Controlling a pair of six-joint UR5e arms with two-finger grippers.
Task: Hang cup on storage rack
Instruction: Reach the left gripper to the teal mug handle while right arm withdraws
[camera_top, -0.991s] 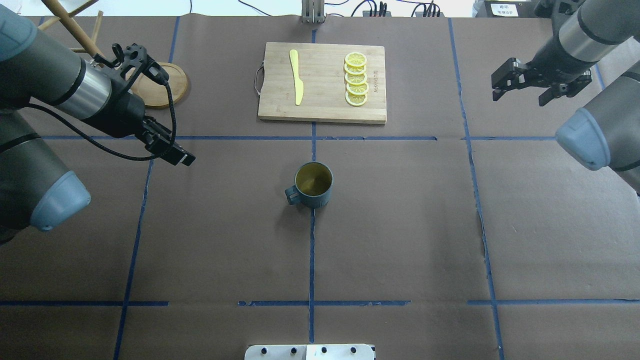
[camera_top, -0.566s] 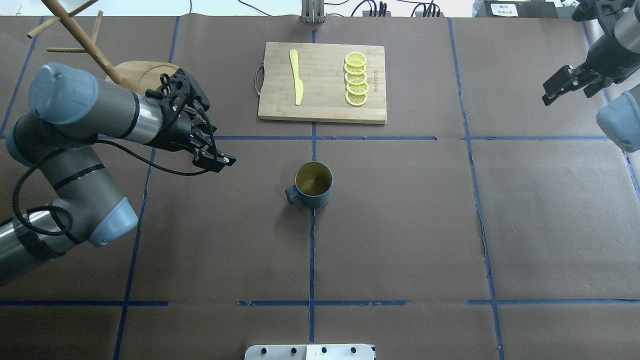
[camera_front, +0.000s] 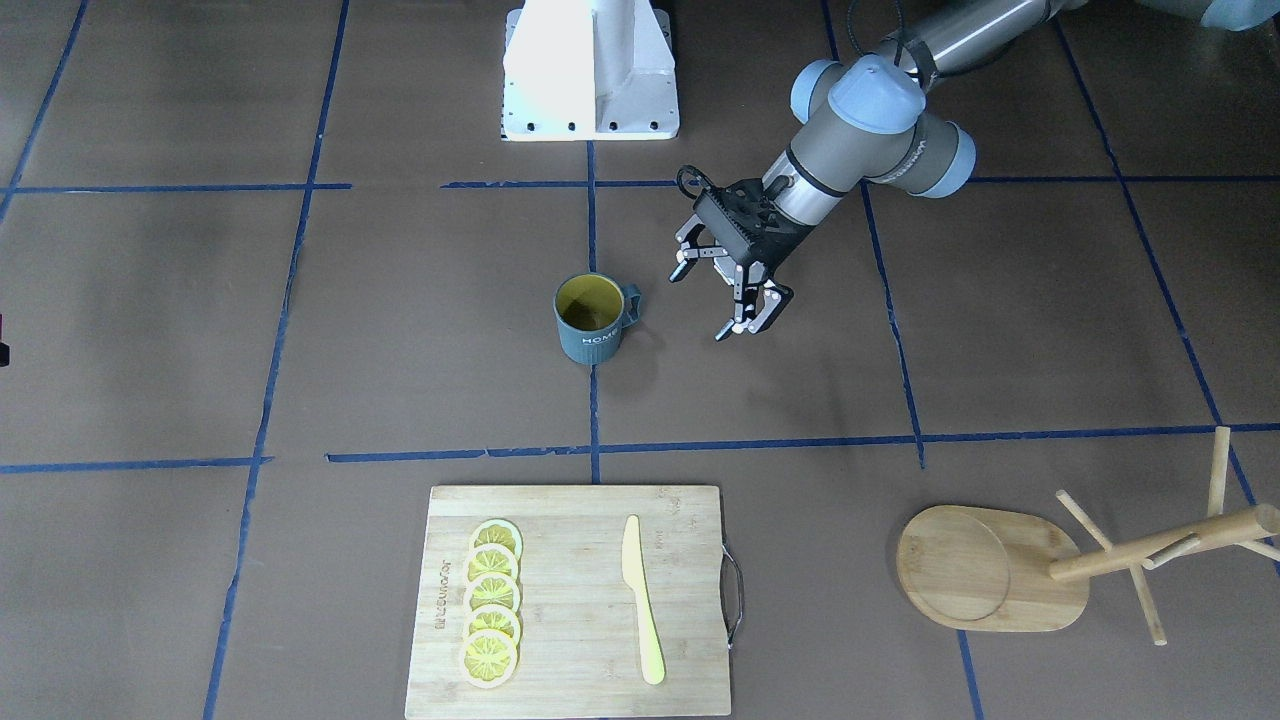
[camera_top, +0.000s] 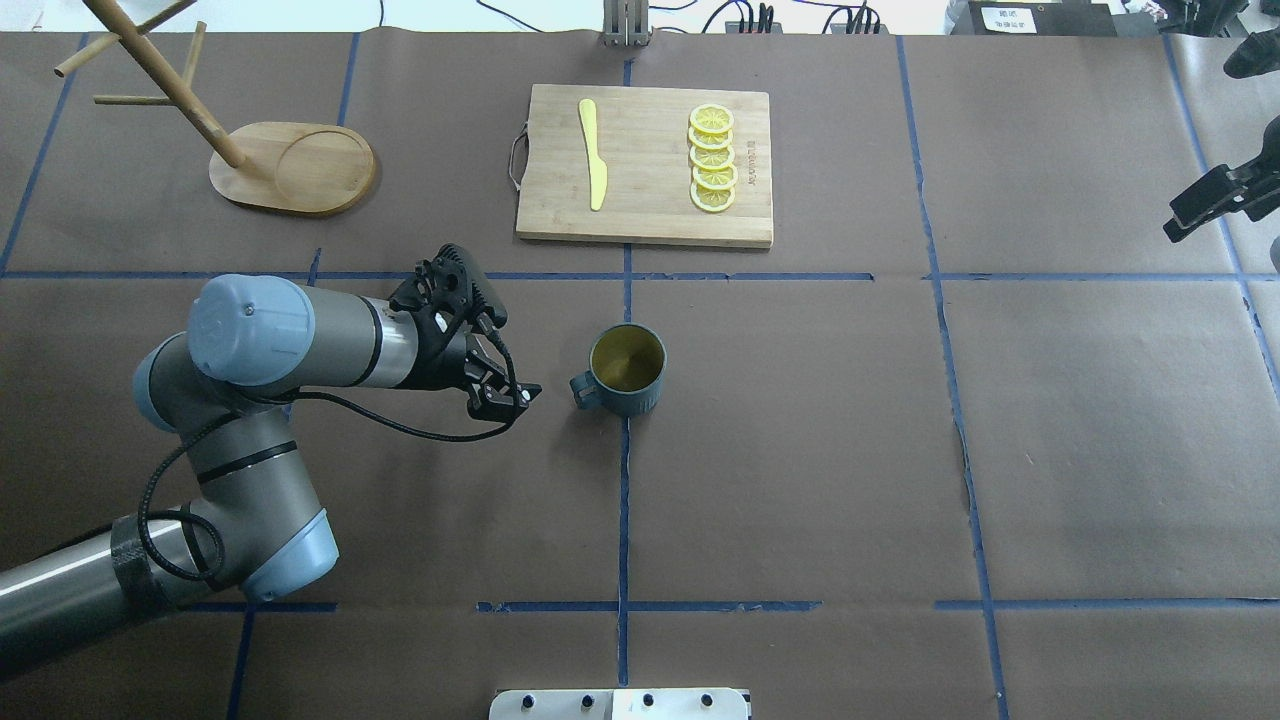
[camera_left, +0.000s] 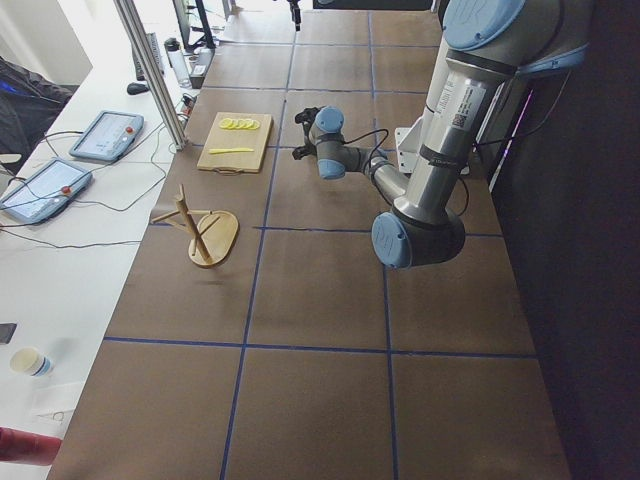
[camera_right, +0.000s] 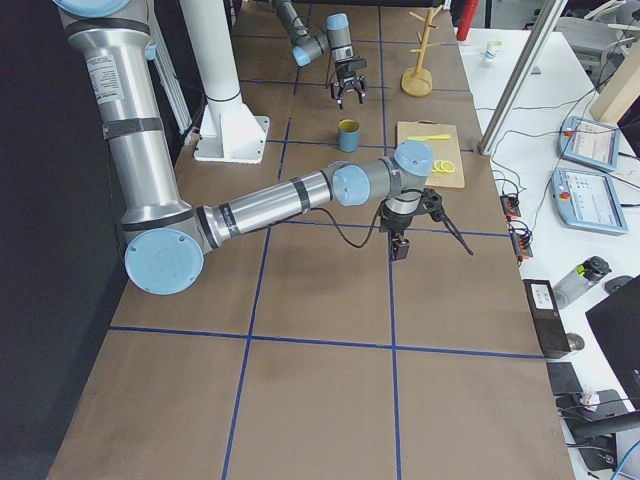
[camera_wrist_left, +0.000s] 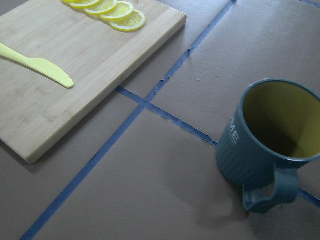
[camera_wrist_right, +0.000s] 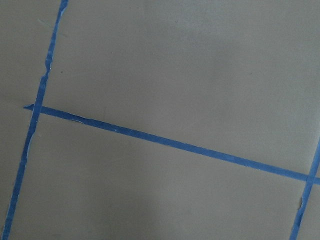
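Note:
The dark teal cup (camera_top: 627, 370) with a yellow inside stands upright at the table's middle, its handle (camera_front: 632, 300) towards my left gripper. My left gripper (camera_front: 702, 305) is open just beside the handle, a small gap away, with nothing between its fingers. The left wrist view shows the cup (camera_wrist_left: 270, 145) close by, handle nearest. The wooden storage rack (camera_top: 292, 168) stands at the far left with bare pegs, also seen in the front view (camera_front: 985, 568). My right gripper (camera_top: 1215, 212) sits at the right edge, partly cut off, open and holding nothing.
A bamboo cutting board (camera_top: 645, 165) lies beyond the cup, with a yellow knife (camera_top: 593, 155) and several lemon slices (camera_top: 712, 158) on it. The robot's white base (camera_front: 590, 70) is at the near edge. Blue tape lines cross the brown paper.
My left arm swung away from the rack, down and towards the cup, and is still moving towards its handle from the left. My right arm drew back to the table's right edge.

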